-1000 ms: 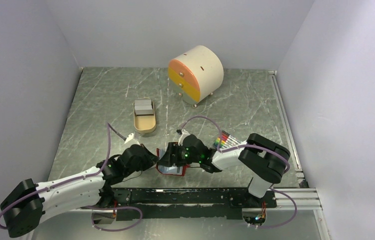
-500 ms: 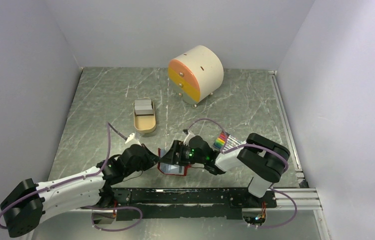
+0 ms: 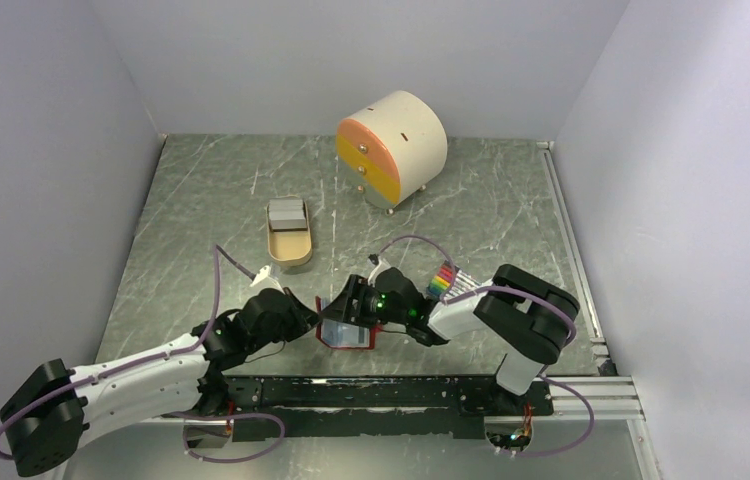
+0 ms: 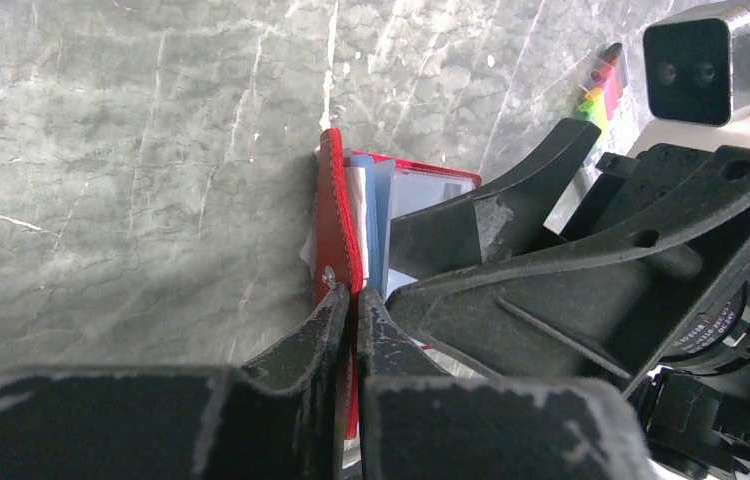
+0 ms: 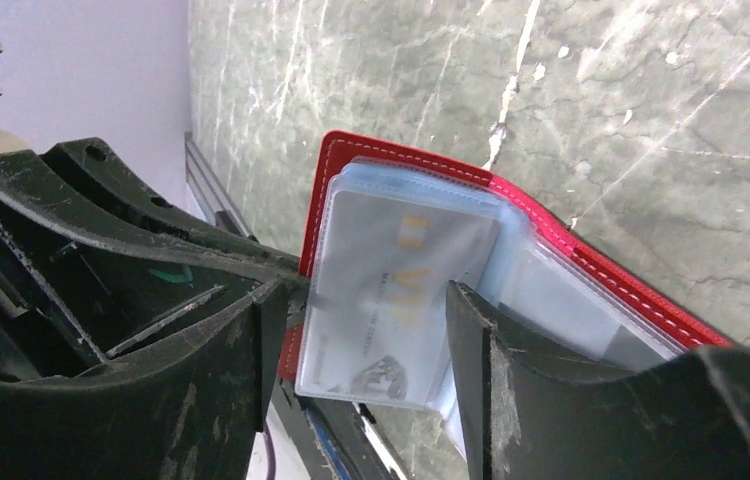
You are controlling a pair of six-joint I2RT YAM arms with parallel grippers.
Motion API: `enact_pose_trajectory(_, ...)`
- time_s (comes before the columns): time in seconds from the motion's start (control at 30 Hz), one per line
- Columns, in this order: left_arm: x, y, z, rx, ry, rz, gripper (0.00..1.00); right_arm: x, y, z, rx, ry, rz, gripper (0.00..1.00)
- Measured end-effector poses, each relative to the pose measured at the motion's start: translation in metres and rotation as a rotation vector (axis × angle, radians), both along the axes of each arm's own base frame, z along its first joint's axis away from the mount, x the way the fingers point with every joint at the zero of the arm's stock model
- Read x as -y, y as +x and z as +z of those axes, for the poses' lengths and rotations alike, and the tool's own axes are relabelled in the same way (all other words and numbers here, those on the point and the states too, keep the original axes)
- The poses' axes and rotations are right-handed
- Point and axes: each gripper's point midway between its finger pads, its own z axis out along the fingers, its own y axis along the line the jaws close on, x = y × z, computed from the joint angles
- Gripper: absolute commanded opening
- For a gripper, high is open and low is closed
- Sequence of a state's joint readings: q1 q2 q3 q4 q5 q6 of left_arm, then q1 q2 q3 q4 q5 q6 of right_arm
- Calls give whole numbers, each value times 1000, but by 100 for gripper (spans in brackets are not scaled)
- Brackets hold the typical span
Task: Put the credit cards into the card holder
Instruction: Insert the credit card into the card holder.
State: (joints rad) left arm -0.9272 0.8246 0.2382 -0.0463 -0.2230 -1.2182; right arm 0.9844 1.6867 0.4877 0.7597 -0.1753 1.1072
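Near the counter's six o'clock edge, the card holder is propped open. The left pincer is clamped on its red cover to steady it. The right pincer, jaws apart, straddles a silver card in a blue pocket, possibly touching it. Rainbow sticks crowd three o'clock. More credit cards wait in the tray at eleven.

Walls: plain pale lavender-grey, standing left, right and far beyond the right claw.
Table top: dark grey-green marble pattern, white veins, under and around the claw.
Drawer chest: rounded, cream, orange and yellow fronts, well beyond the claw.
Rail: silvery metal, right of the claw.
Light: soft, even.
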Motion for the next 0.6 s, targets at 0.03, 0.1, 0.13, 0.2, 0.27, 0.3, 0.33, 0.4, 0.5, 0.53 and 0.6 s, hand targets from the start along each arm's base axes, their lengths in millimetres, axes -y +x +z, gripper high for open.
enact_pose_trajectory(0.03, 0, 0, 0, 2, 0, -3, 9, 0, 1, -1, 0, -11, -6, 59)
enact_pose_trajectory(0.1, 0, 0, 0, 1, 2, -4, 9, 1, 4, -2, 3, -24, -12, 56)
enact_pose_trajectory(0.13, 0, -1, 0, 1, 3, -4, 9, 1, 5, -3, 5, -31, -17, 55)
enact_pose_trajectory(0.2, 0, -1, 0, 2, 4, -6, 9, 1, 7, -5, 9, -42, -24, 54)
enact_pose_trajectory(0.27, 0, -1, 0, 2, 3, -7, 9, 3, 8, -6, 13, -59, -27, 54)
enact_pose_trajectory(0.3, 0, -1, 1, 3, 1, -7, 9, 3, 9, -6, 18, -66, -28, 53)
enact_pose_trajectory(0.33, 0, -1, 1, 4, 0, -8, 9, 4, 10, -6, 23, -73, -29, 53)
enact_pose_trajectory(0.4, 0, -1, 3, 7, -5, -7, 9, 4, 11, -5, 32, -92, -27, 53)
enact_pose_trajectory(0.5, 1, -1, 4, 8, -11, -7, 9, 6, 12, -5, 47, -113, -25, 53)
enact_pose_trajectory(0.53, 1, -1, 4, 7, -12, -7, 9, 8, 12, -5, 49, -120, -26, 53)
enact_pose_trajectory(0.6, 1, -1, 4, 6, -14, -6, 9, 10, 12, -5, 56, -135, -28, 53)
